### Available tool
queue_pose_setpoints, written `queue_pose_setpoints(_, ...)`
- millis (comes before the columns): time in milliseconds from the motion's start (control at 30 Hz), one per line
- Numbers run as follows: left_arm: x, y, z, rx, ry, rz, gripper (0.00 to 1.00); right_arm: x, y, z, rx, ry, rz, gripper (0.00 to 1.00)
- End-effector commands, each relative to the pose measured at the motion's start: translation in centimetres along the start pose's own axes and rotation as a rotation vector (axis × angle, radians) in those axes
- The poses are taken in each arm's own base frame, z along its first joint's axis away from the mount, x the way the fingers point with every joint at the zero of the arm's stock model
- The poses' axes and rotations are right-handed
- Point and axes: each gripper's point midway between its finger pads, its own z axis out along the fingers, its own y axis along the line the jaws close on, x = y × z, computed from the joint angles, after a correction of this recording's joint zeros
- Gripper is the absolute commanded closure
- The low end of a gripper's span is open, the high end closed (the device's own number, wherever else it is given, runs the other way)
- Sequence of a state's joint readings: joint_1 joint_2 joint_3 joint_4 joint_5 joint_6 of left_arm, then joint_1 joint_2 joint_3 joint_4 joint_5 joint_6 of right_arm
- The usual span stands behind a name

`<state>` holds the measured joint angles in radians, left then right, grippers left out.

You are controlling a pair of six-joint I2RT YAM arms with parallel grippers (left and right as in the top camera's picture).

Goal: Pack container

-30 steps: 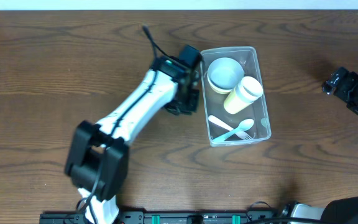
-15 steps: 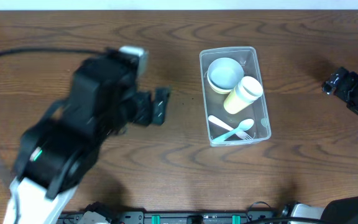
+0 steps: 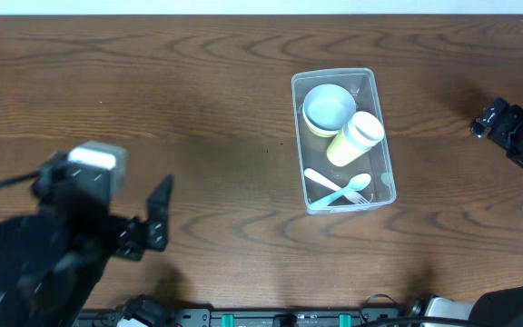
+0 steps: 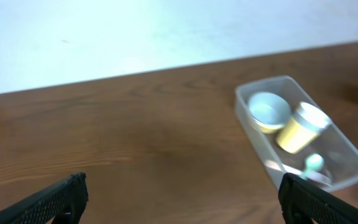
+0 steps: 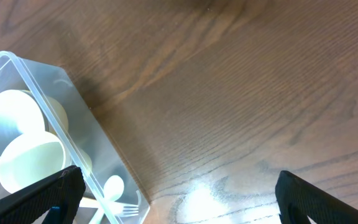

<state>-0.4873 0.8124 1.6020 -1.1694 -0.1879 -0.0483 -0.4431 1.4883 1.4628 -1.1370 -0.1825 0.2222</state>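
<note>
Brown wood-grain table [image 3: 198, 91] fills the overhead view. The container [image 3: 295, 136], clear plastic with rounded corners, stands right of centre in that frame, its long side running from top to bottom. Inside it, at the upper end, a pale bowl [image 3: 328, 107] is nested in a yellowish one. Just below, a yellow cup [image 3: 356, 138] lies on its side, touching the bowls. At the lower end rest 2 utensils, a white fork [image 3: 320, 179] and a mint-green spoon [image 3: 348, 193], partly crossing.

The left gripper [image 3: 157, 218] is at the lower left of the overhead frame, blurred and well apart from the container. In its own wrist view, the left gripper [image 4: 183, 186] has its 2 dark fingers far apart at the bottom corners, with nothing between them. The container [image 4: 263, 83] sits at the right of that view, soft and out of focus.

The right gripper [image 3: 514, 132] is at the right edge of the overhead frame, also well apart from the container. Its wrist view shows the jaws spread wide over bare wood, holding nothing. There the container [image 5: 98, 134] occupies the lower left.
</note>
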Motion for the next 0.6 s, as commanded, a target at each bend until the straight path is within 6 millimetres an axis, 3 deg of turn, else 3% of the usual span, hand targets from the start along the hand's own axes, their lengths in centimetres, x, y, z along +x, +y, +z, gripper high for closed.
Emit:
queue_pose_setpoints(0,0.9,2.5,-0.5,-0.129,-0.015,0.006,0.02,-0.1,-0.2,0.1,0.005,0.002,-0.009,0.01)
queue_pose_setpoints(133,2.5,4.0,0.0,-0.197,-0.031,-0.054,0.02,-0.1,-0.2,0.1,0.005,0.002,-0.009,0.01)
queue_pose_setpoints(267,4.5,4.8,1.9,-0.225,-0.075,-0.113,0.02,-0.1,-0.2,0.1,0.005,0.002,-0.009,0.01)
queue_pose_setpoints(567,11.1,3.6,7.5,-0.137,-0.138,-0.129,0.02,-0.1,-0.2,0.1,0.005,0.002,-0.009,0.01)
